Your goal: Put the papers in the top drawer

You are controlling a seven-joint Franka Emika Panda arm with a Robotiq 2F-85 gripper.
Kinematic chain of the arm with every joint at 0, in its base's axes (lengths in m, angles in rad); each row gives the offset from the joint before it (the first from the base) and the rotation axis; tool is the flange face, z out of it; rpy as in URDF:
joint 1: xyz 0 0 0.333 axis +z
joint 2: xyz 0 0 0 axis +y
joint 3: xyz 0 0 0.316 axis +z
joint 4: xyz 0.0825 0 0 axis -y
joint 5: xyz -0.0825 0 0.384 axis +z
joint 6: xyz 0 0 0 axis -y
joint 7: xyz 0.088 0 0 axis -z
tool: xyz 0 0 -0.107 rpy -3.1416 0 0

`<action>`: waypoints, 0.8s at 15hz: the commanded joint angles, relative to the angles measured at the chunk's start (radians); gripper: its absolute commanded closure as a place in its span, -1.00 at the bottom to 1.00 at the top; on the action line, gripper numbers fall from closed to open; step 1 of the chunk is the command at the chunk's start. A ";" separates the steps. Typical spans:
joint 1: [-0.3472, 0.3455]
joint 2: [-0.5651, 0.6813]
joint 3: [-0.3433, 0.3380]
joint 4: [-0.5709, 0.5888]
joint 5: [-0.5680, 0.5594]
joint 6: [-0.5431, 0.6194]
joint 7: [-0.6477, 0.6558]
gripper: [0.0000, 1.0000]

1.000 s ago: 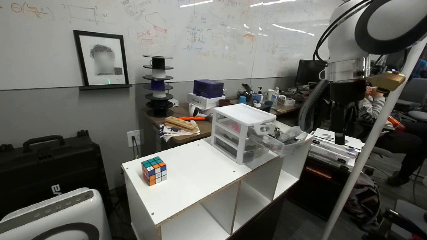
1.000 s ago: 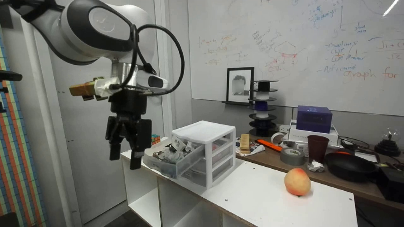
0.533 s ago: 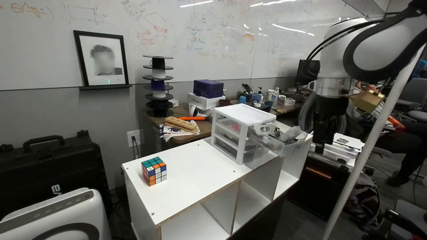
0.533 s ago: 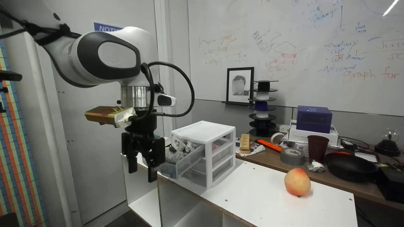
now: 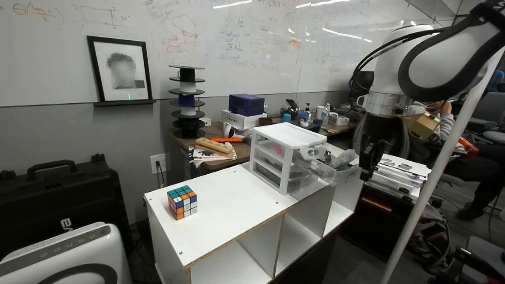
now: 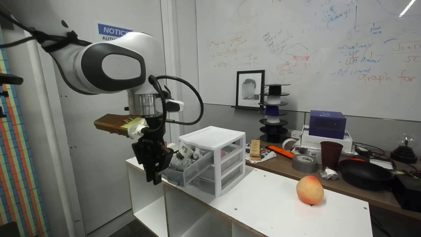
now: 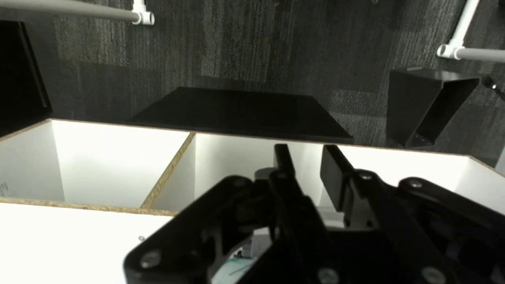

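The top drawer (image 6: 177, 177) is pulled out of the small white drawer unit (image 6: 215, 140) and tilts down at its front. Mixed small things fill it, among them a whitish, see-through crumpled bunch (image 5: 344, 158) that looks like the papers; whether it is paper I cannot tell. Just off the drawer's front end hangs my gripper (image 6: 153, 181), pointing down and slightly tilted. In the wrist view a narrow gap with nothing in it separates the gripper's fingers (image 7: 333, 169). Contact between gripper and drawer cannot be made out.
A puzzle cube (image 5: 182, 202) and a peach-like fruit (image 6: 309, 190) stand on the white shelf (image 5: 225, 201). Beyond lies a cluttered desk with a dark red cup (image 6: 330, 154) and tape. A pale pole (image 5: 430, 189) rises near the arm.
The arm has come down and in towards the pulled-out drawer. The gripper has tilted and its fingers have drawn much closer together. Drawer, cube and fruit have stayed put.
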 commanded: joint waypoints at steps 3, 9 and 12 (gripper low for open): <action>0.013 0.023 0.012 0.011 0.095 0.147 -0.048 0.99; 0.009 0.057 0.010 0.032 0.074 0.216 -0.031 0.84; 0.006 0.071 0.008 0.064 0.097 0.259 -0.019 0.86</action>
